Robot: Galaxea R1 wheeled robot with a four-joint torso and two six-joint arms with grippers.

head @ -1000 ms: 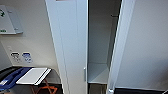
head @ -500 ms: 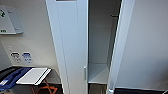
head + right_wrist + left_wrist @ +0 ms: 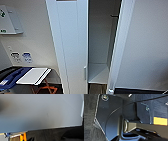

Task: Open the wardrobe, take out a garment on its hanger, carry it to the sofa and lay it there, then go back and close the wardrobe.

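Two panelled doors frame the wardrobe (image 3: 100,47) as the robot stands close before it: the left door (image 3: 71,47) sits shut with its small silver handle (image 3: 85,73) at the inner edge, while the right door (image 3: 120,50) is swung out toward the camera, baring a pale interior with a dark rail (image 3: 113,16) high up and a bare bottom shelf (image 3: 98,73). No white shirt or hanger can be made out in the part of the compartment that shows, which suggests the closing step of the task, though that is a judgement only. Neither gripper's fingers can be made out, so whether either is open, shut or holding anything cannot be told. The right wrist camera faces a broad white panel (image 3: 41,111) close ahead of that arm, with dark wood-look floor (image 3: 50,134) beneath it and an orange-and-white fitting (image 3: 22,136) to one side. The left wrist camera looks down past the robot's own dark plate to dark carpet (image 3: 89,112). Off to the robot's left, a white folding tray on orange legs (image 3: 33,76) stands against the wall, beneath wall sockets (image 3: 21,57) and a white wall box (image 3: 10,21).
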